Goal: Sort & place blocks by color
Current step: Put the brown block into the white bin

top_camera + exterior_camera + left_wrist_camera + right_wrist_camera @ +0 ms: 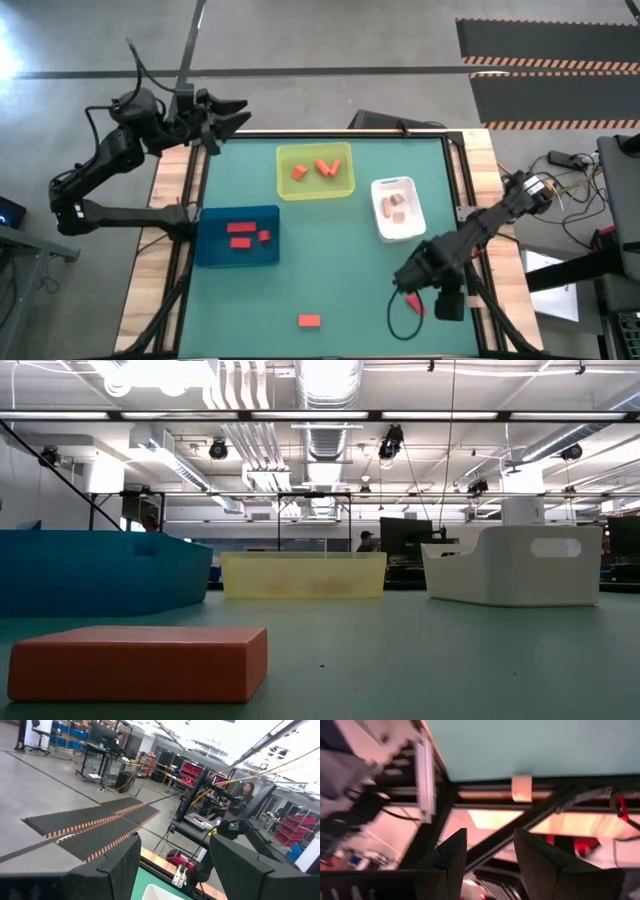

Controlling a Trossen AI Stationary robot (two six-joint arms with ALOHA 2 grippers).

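One red-orange block (309, 320) lies flat on the green mat near the table's near edge, and it looms large in the low view (135, 660). Red blocks (241, 235) lie in the blue tray (210, 255). Orange blocks (321, 168) lie in the yellow-green tray (288, 188). Tan-pink blocks (394, 208) lie in the white tray (412, 230). My left gripper (238, 113) hovers open at the table's far left corner, empty (175, 865). My right gripper (405, 284) hangs open and empty (490, 855) over the near right part of the mat, right of the loose block.
The three trays stand in a row across the middle of the mat: blue (100, 570), yellow-green (303, 575), white (515, 565). A dark cable (412, 303) loops on the mat below my right gripper. The table's wooden edges and black frame run along both sides.
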